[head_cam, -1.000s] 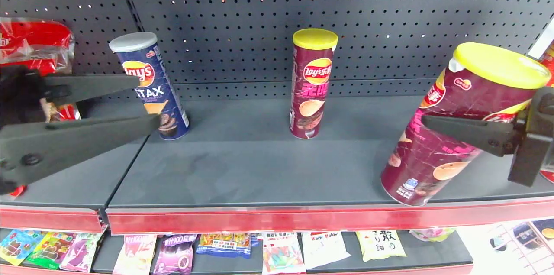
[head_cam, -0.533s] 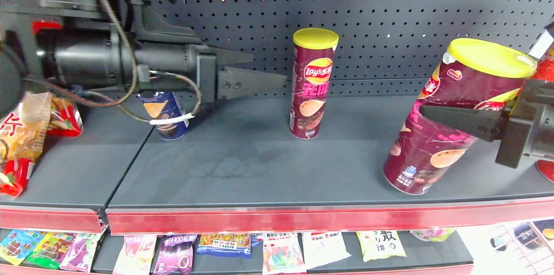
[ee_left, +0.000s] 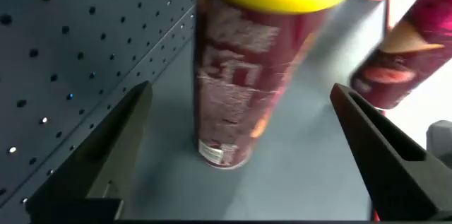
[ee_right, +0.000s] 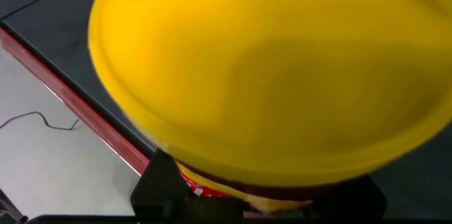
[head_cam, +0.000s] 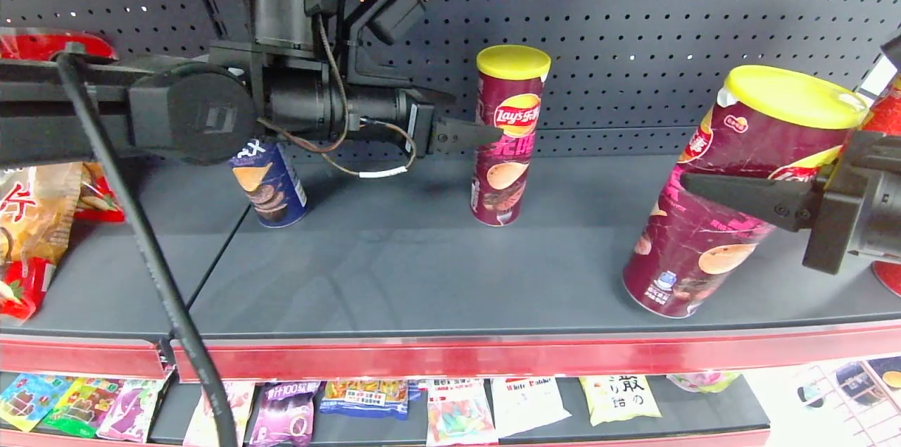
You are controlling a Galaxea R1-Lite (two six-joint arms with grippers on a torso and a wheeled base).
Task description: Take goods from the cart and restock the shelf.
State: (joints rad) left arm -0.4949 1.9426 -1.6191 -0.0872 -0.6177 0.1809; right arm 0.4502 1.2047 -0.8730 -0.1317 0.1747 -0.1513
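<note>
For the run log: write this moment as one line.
left hand: open, at upright maroon can | right hand: shut on tilted maroon can at shelf front

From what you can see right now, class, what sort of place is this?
Probably a shop's snack aisle: a pegboard-backed shelf with a red front rail, crisp canisters on it, and sweet packets displayed underneath.

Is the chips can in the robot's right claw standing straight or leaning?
Leaning. The can in the right gripper tilts: its yellow lid sits right of its base.
</note>
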